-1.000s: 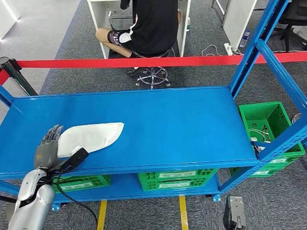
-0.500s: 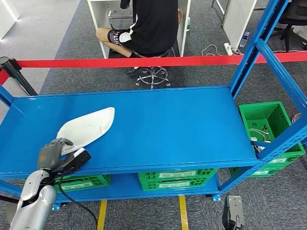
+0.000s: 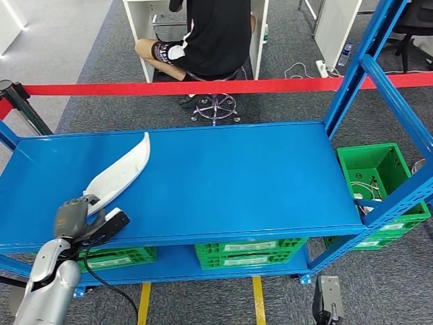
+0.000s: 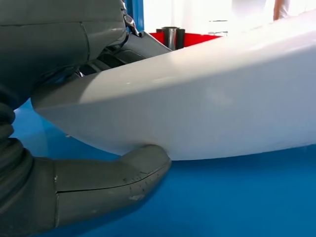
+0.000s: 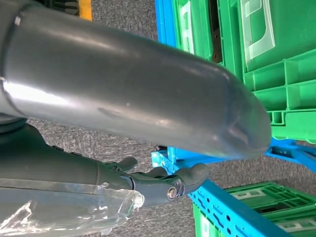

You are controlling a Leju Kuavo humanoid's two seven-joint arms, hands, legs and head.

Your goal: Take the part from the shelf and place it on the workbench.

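One white part (image 3: 120, 173), one blue shelf (image 3: 230, 176), several green crates (image 3: 380, 169), one seated person (image 3: 214, 34).

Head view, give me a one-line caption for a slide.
Robot's left hand grips the near end of a long white curved plastic part, tilting it up off the blue metal shelf.

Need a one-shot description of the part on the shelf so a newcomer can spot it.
Find the blue shelf in front of the red barrier tape. On its top deck, at the left end, lies a long white curved shell part, gripped at its near end by the left robot hand. It is the only white item on the blue surface.
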